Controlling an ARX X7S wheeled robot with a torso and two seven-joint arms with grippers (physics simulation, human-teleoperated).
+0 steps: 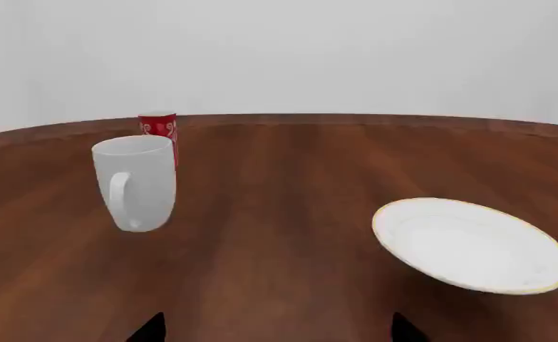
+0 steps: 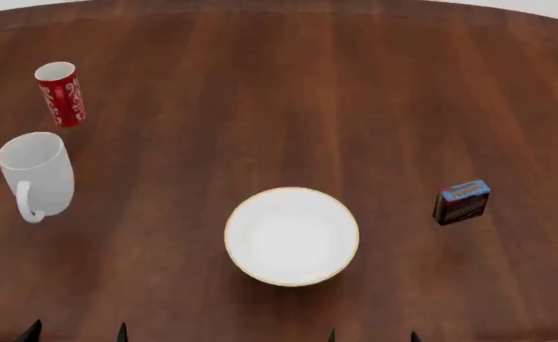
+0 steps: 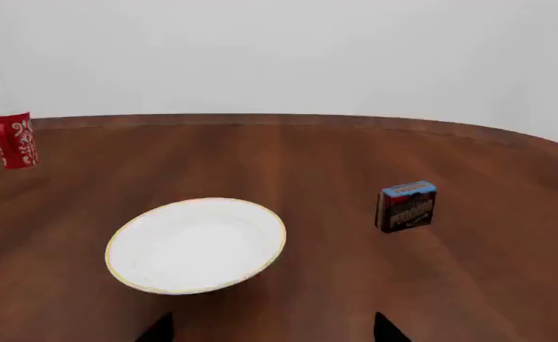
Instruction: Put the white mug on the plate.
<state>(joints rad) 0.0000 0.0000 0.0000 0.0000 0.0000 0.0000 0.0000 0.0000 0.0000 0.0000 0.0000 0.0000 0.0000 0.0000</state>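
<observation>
Only the dark fingertips of both grippers show, at the lower edge of every view. The left gripper (image 2: 76, 332) appears in the head view as two small dark points set apart, and its wrist view shows the same two tips (image 1: 147, 329) with a wide gap between them, holding nothing. The right gripper (image 2: 372, 335) likewise shows two separated tips (image 3: 158, 328), spread wide and empty. Arms and wrists are out of view.

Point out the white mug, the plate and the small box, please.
white mug (image 2: 39, 174): head view, on its outer side wall.
plate (image 2: 292, 236): head view, on its bare centre.
small box (image 3: 407, 207): right wrist view, on its printed front face.
</observation>
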